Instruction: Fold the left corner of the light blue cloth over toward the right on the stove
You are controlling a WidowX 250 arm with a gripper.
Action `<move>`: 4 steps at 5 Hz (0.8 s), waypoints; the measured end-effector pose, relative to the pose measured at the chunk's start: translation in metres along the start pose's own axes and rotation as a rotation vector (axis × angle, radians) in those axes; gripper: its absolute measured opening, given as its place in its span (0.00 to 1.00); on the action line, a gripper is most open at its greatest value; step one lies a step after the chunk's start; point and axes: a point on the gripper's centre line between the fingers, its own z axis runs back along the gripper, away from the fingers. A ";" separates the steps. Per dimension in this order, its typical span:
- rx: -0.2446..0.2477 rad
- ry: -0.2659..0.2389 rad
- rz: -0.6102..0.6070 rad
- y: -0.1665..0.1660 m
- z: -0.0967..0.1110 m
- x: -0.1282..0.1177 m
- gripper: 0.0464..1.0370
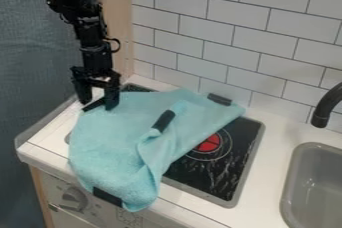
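The black gripper (pixel 98 104) hangs at the upper left, over the back left corner of the light blue cloth (pixel 120 137). Its two fingers stand wide apart, with a black patch (pixel 93 104) at the cloth's corner between them; whether they touch it I cannot tell. The cloth lies spread over the left part of the stove, with a fold running through its middle. More black patches show on it: one by the fold (pixel 163 121), one at the back right (pixel 220 99) and one at the front corner (pixel 107 196), which droops over the counter's front edge.
Right of the cloth, the black stove top (pixel 220 177) shows a red burner mark (pixel 209 143). A grey sink (pixel 317 182) with a black faucet (pixel 325 109) stands at the right. The white tiled wall (pixel 234 37) rises behind, and a knob (pixel 72 199) sits on the front panel.
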 end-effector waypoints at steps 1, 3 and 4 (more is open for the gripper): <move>-0.008 -0.009 -0.018 -0.001 -0.001 0.001 0.61; -0.018 -0.007 -0.035 -0.004 -0.002 -0.001 0.17; -0.024 -0.006 -0.045 -0.006 -0.002 -0.005 0.05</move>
